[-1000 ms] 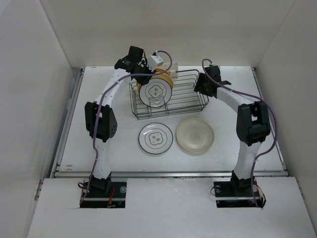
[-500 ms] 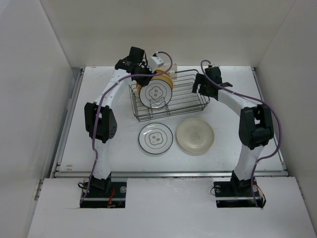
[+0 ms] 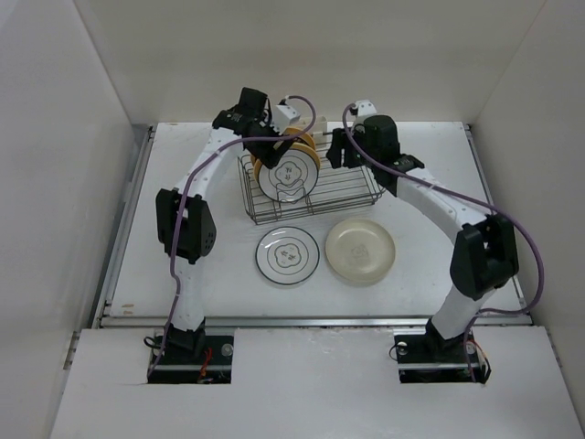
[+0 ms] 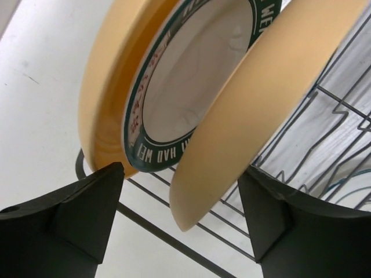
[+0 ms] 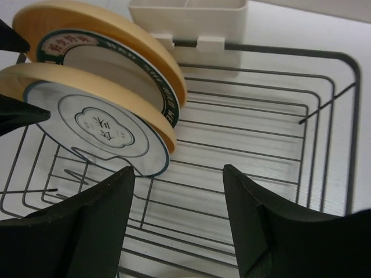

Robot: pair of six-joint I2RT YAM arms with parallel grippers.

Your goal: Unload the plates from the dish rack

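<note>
The dish rack (image 3: 352, 179) stands at the back middle of the table with several plates upright in its left half. From front to back I see a white black-ringed plate (image 5: 98, 130), a yellow plate (image 4: 243, 110), a teal-rimmed plate (image 4: 191, 98) and another yellow plate (image 4: 104, 110). My left gripper (image 4: 181, 202) is open behind them, its fingers (image 4: 87, 214) astride the nearer yellow plate's rim with gaps on both sides. My right gripper (image 5: 179, 191) is open over the rack's bare right half, holding nothing. A white ringed plate (image 3: 287, 254) and a cream plate (image 3: 360, 250) lie flat in front of the rack.
A white caddy (image 5: 188, 17) hangs on the rack's back rim. Wire prongs (image 5: 324, 110) stand up inside the rack. White walls enclose the table on three sides.
My left gripper has opened wide around the yellow plate's rim. My right arm has swung left from the rack's right end to over its middle.
</note>
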